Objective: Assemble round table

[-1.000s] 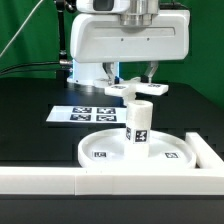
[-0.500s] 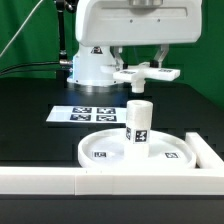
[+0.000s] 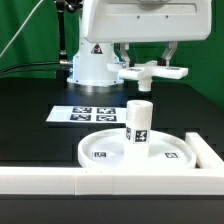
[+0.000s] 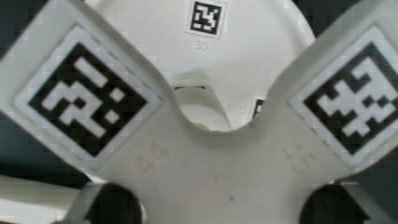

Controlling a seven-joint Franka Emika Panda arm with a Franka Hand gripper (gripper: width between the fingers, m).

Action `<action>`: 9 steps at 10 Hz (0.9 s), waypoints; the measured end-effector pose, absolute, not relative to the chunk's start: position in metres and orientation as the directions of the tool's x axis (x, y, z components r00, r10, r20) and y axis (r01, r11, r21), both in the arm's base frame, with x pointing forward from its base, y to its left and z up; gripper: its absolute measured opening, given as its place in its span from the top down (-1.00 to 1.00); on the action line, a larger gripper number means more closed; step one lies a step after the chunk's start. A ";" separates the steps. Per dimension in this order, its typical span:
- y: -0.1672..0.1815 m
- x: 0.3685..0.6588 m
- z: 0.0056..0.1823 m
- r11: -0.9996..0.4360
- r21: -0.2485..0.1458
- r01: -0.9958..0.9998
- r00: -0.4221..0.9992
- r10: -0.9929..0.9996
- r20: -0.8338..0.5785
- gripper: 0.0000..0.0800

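Observation:
The large rimmed round disc [image 3: 137, 150] lies on the black table near the front border wall. The short cylindrical post [image 3: 138, 122] stands upright at its centre, tags on its side. My gripper [image 3: 146, 64] is shut on the white cross-shaped piece [image 3: 149, 73] and holds it level in the air, above the post and clear of it. In the wrist view the cross-shaped piece [image 4: 214, 110] fills the picture, with large tags on its arms and a rounded notch between them. My dark fingertips [image 4: 111, 200] press on its near edge from both sides.
The marker board [image 3: 88, 114] lies flat on the table behind the disc, toward the exterior view's left. A long white border wall [image 3: 60, 179] runs along the front and turns back at the exterior view's right [image 3: 212, 152]. The robot's base [image 3: 92, 66] stands behind.
My gripper has risen and shifted toward the exterior view's right with the cross-shaped piece in it, from just above the post's top to well clear of it. Disc and post have not moved.

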State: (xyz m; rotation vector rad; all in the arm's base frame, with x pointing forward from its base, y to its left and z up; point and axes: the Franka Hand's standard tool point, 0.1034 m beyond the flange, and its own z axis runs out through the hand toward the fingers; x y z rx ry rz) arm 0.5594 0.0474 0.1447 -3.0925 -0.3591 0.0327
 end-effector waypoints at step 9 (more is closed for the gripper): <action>0.040 0.557 0.121 -0.968 -0.018 0.251 0.968 0.251 -0.016 -0.11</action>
